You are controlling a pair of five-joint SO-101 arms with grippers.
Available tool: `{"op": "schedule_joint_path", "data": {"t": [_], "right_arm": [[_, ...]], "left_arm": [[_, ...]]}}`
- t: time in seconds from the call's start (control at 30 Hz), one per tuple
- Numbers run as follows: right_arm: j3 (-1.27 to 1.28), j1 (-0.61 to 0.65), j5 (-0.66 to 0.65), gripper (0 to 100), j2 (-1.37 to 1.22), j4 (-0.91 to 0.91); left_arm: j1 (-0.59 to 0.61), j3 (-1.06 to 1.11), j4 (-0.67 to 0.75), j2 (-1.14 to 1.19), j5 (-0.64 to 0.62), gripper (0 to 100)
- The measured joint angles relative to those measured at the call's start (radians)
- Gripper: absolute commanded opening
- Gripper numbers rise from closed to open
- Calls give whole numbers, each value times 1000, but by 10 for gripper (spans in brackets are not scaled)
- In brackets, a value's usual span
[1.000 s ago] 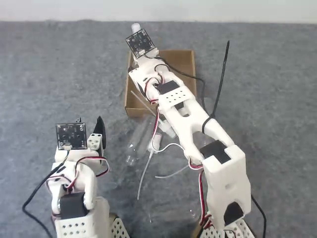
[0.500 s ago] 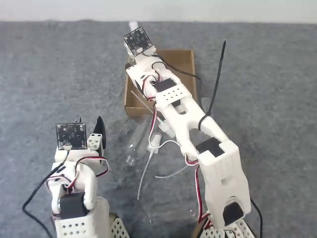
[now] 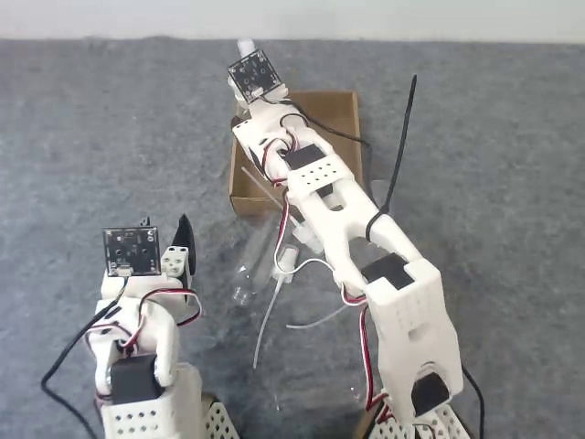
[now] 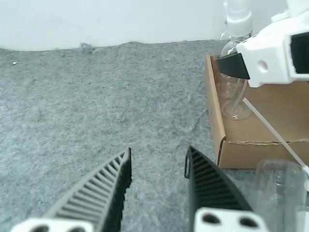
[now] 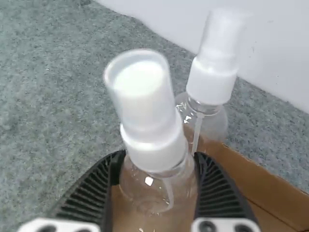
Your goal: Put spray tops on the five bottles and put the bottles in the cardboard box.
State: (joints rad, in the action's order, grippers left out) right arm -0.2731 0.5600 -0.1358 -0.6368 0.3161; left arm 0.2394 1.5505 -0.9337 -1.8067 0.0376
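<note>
Your right fingers point(image 5: 89, 191) clamp a bottle point(image 5: 153, 180) in the cardboard box point(image 4: 252, 146), a second bottle point(image 5: 208, 112) just beside it. Your left fingers point(image 4: 99, 191) stand apart outside the box.

I am looking at a table point(image 3: 91, 119) covered in grey carpet. A box point(image 3: 340, 112) is sitting on it at the far side. In front of the box, a clear bottle point(image 3: 249, 270) is lying beside a thin white tube point(image 3: 265, 320).

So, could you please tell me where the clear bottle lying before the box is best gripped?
I'd take the clear bottle across its round body, from above: it lies on its side on the carpet, so the jaws can straddle its width.
</note>
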Motion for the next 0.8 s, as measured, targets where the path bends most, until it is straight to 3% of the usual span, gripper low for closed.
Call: {"op": "schedule_joint_path", "data": {"t": [0.27,0.53,0.8], "right_arm": [[0,0,18,84,0,0],[0,-26,170,84,0,0],[0,-31,175,85,0,0]], "left_arm": [[0,0,0,0,0,170],[0,0,0,0,0,170],[0,0,0,0,0,170]]}}
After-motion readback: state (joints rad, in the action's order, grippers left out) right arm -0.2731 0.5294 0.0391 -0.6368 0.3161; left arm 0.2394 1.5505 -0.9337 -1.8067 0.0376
